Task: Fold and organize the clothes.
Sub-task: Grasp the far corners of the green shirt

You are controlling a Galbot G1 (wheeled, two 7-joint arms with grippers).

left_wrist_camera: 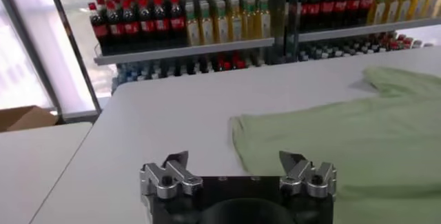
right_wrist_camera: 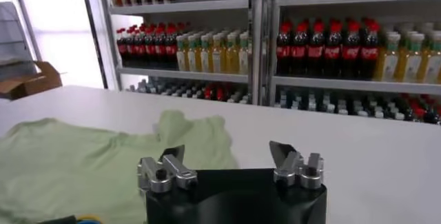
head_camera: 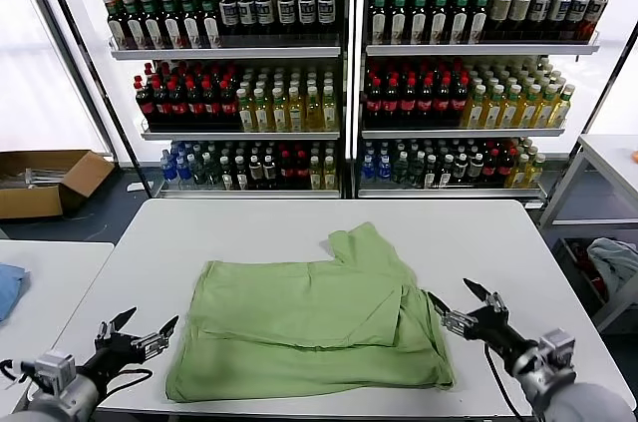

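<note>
Here, the light green soft-fabric shirt [head_camera: 311,327] lay partly folded on the white rectangular table [head_camera: 478,237], between the two grippers. The left gripper [head_camera: 140,328] hovered just off the shirt's near left corner, its fingers spread wide and holding nothing. The right gripper [head_camera: 461,304] hung just beside the shirt's right edge, its fingers likewise spread apart and empty. Well beyond both grippers, past the table's far edge, stood metal shelves of coloured bottles [head_camera: 349,63].
</note>
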